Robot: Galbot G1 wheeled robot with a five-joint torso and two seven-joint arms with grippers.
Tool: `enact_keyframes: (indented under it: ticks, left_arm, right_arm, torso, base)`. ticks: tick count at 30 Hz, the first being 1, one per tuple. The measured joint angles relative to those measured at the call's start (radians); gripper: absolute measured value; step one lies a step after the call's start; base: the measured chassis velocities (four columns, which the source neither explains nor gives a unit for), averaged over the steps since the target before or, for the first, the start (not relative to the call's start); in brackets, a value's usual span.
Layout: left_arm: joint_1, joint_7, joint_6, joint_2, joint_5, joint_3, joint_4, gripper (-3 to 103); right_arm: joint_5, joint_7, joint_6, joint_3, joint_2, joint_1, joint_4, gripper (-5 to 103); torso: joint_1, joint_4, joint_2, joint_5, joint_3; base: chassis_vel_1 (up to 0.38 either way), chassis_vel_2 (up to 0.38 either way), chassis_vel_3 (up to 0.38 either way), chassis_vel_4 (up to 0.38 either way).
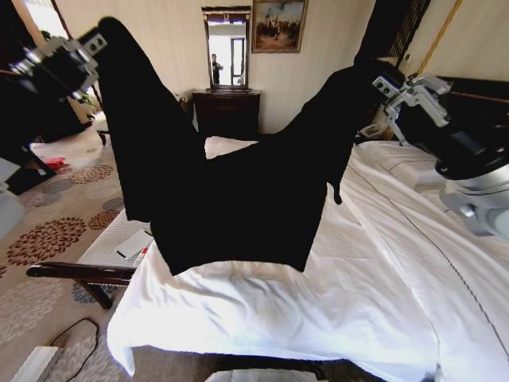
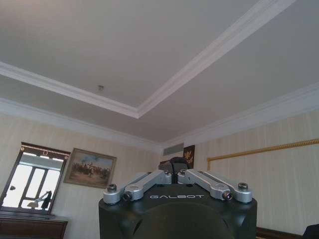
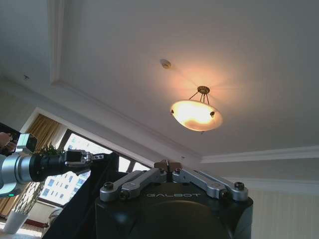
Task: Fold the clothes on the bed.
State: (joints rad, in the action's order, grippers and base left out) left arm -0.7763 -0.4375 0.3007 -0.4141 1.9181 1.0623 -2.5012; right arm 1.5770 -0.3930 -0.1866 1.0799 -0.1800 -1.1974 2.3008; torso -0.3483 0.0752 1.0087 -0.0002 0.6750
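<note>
Above the bed (image 1: pixel 382 263), the black T-shirt (image 1: pixel 238 191) hung spread in the air between both raised arms. The left gripper (image 1: pixel 94 41) was clamped on one upper corner, over the bench (image 1: pixel 103 255) beside the bed. The right gripper (image 1: pixel 387 83) was clamped on the other corner, nearer the headboard. The shirt's lower hem hung just over the white duvet (image 1: pixel 262 310).
</note>
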Motion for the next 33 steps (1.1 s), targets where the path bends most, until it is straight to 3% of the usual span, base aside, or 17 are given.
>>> enact_keyframes:
  ticks: [7,9,15,22,33]
  left_arm:
    - [-0.008,-0.001,0.000,-0.011,-0.010,0.000,0.000,0]
    - [-0.017,-0.009,0.027,-0.037,-0.067,-0.040,0.001,0]
    - [-0.012,-0.013,0.054,-0.076,-0.127,-0.118,0.023,0]
    - [0.116,-0.009,0.064,-0.106,-0.205,-0.278,0.150,0]
    - [0.206,0.005,0.061,-0.060,-0.174,-0.276,0.175,0]
  right_arm:
    - [-0.006,0.006,-0.001,-0.004,0.008,0.003,-0.023,0]
    - [-0.036,0.011,0.004,-0.037,0.003,-0.006,-0.048,0]
    - [-0.075,0.019,0.015,-0.095,0.016,0.002,-0.112,0]
    - [-0.106,0.023,0.016,-0.121,0.057,0.005,-0.198,0]
    - [-0.078,0.028,0.009,-0.088,0.074,0.029,-0.204,0]
  torso:
    - [0.000,0.0000,0.000,0.0003,0.000]
    - [0.000,0.0000,0.000,0.0002,0.000]
    - [0.000,-0.0001,0.000,0.0003,0.000]
    - [0.000,0.0001,0.000,0.0001,0.000]
    - [0.000,0.0000,0.000,0.0001,0.000]
  base:
    - [0.000,0.000,0.000,0.000]
    - [0.000,0.000,0.000,0.000]
    - [0.000,0.000,0.000,0.000]
    - [0.000,0.000,0.000,0.000]
    - [0.000,0.000,0.000,0.000]
